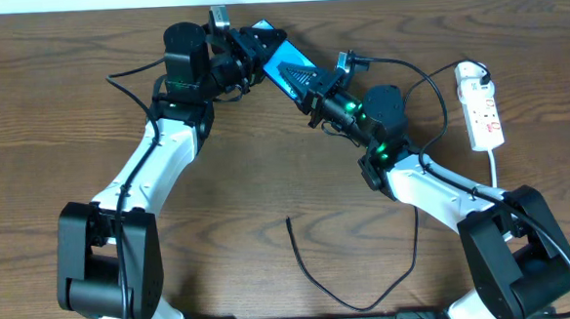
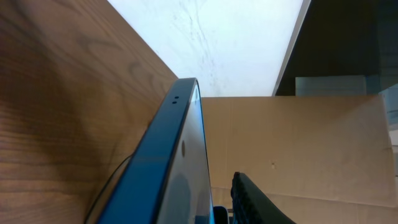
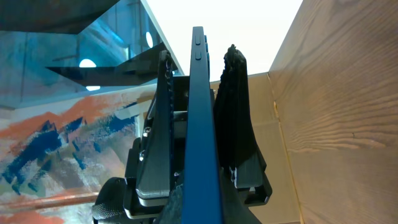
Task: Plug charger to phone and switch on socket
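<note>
On the left, the left gripper [image 1: 248, 54] was at the far end of the phone [image 1: 282, 64]. Whether it was squeezing the phone could not be told (its own camera showed only one finger, just beside the glass). The phone was held up in the air between the two grippers. It looked stiff, smooth and easy to break, so the flat faces near its ends seemed the best places to hold.

The charger [image 1: 291, 230] lay loose on the desk [image 1: 266, 160], well apart from both grippers. It looked light, soft and floppy, and would likely be best pinched right behind its little plug tip.

The right gripper [image 1: 318, 87] was shut tight on the phone's near end. The socket [image 1: 482, 110] lay far to the right, untouched.
</note>
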